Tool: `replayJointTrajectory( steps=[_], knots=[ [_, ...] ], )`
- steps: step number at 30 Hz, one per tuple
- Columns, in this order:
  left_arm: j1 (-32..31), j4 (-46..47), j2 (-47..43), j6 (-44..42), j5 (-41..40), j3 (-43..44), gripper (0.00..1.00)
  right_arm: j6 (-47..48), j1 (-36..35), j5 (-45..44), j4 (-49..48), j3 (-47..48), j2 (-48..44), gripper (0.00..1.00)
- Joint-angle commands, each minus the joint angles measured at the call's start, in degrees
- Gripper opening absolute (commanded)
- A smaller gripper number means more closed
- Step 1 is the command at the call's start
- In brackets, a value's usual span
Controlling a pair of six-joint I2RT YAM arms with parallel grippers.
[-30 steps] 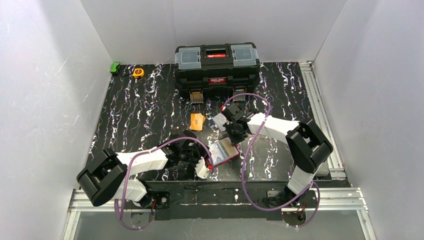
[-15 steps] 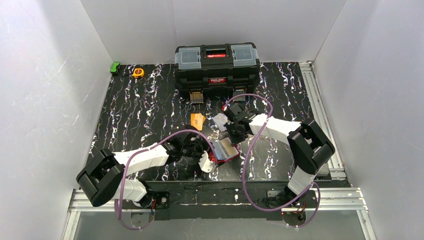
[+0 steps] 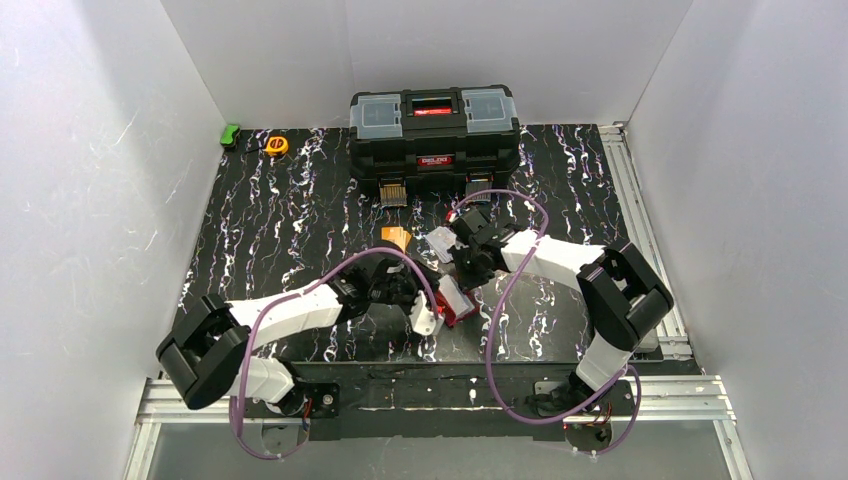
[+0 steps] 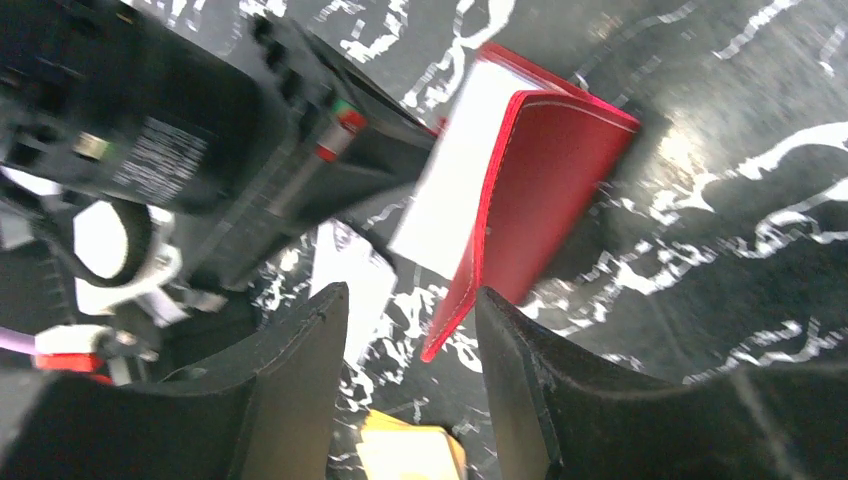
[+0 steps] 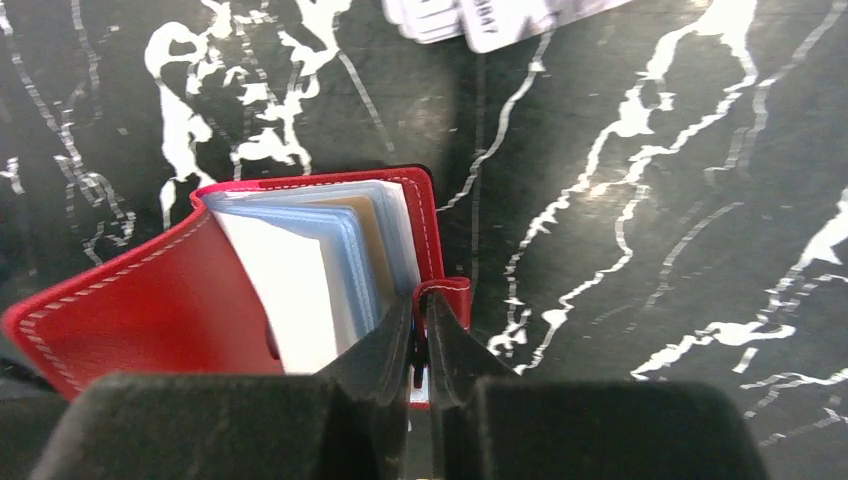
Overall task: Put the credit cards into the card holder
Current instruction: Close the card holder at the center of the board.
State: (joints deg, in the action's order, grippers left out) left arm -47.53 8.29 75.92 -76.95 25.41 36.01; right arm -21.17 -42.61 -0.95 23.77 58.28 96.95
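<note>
The red card holder (image 3: 456, 298) stands half open on edge on the black mat, its pale pockets showing in the right wrist view (image 5: 330, 260). My right gripper (image 5: 420, 335) is shut on its snap-tab edge. My left gripper (image 4: 410, 320) is open just in front of the holder's red cover (image 4: 550, 170), whose lower corner reaches between the fingers without being clasped. An orange card pile (image 3: 396, 236) lies behind it and also shows under the left fingers (image 4: 410, 452). A whitish-grey card pile (image 3: 440, 243) lies by the right gripper (image 3: 470, 268), and shows in the right wrist view (image 5: 480, 15).
A big black toolbox (image 3: 434, 128) stands at the back centre. A yellow tape measure (image 3: 276, 145) and a green object (image 3: 230, 134) sit at the back left. A metal rail (image 3: 640, 220) runs along the right edge. White walls enclose the table.
The left gripper has moved right and forward to the holder. The holder has gone from lying open to standing nearly folded, shifted slightly toward the back.
</note>
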Motion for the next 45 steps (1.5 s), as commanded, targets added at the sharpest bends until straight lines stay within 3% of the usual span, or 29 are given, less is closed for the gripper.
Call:
replayJointTrajectory(
  steps=[1, 15, 19, 22, 26, 35, 45],
  knots=[
    [-1.2, 3.7, 2.5, 2.0, 3.7, 2.6, 0.49, -3.8, -1.5, 9.5, -1.3, -2.8, 1.1, 0.11],
    [-2.0, 4.7, 8.2, 0.9, 3.8, 0.4, 0.49, -7.5, -1.5, 16.9, -4.4, -8.5, -4.0, 0.11],
    [-3.1, 1.2, 6.2, 1.6, 3.6, -0.4, 0.48, -7.5, 0.7, 18.4, -4.4, -10.6, -6.2, 0.09],
    [-3.8, -3.1, 4.7, 1.9, 4.7, -0.7, 0.39, -7.7, 1.7, 19.4, -4.6, -11.2, -6.7, 0.08],
    [-6.7, -11.8, 3.0, 3.1, 5.6, 0.6, 0.36, -8.3, 2.2, 19.5, -4.4, -12.0, -8.6, 0.09],
    [-6.9, -18.3, 10.4, 0.4, 3.9, 5.3, 0.35, -8.5, 2.6, 18.7, -2.5, -12.3, -11.9, 0.12],
    [-6.9, -18.6, 11.3, -2.2, 2.9, 4.4, 0.34, -7.7, 3.6, 19.1, -0.5, -12.0, -12.7, 0.35]
  ],
)
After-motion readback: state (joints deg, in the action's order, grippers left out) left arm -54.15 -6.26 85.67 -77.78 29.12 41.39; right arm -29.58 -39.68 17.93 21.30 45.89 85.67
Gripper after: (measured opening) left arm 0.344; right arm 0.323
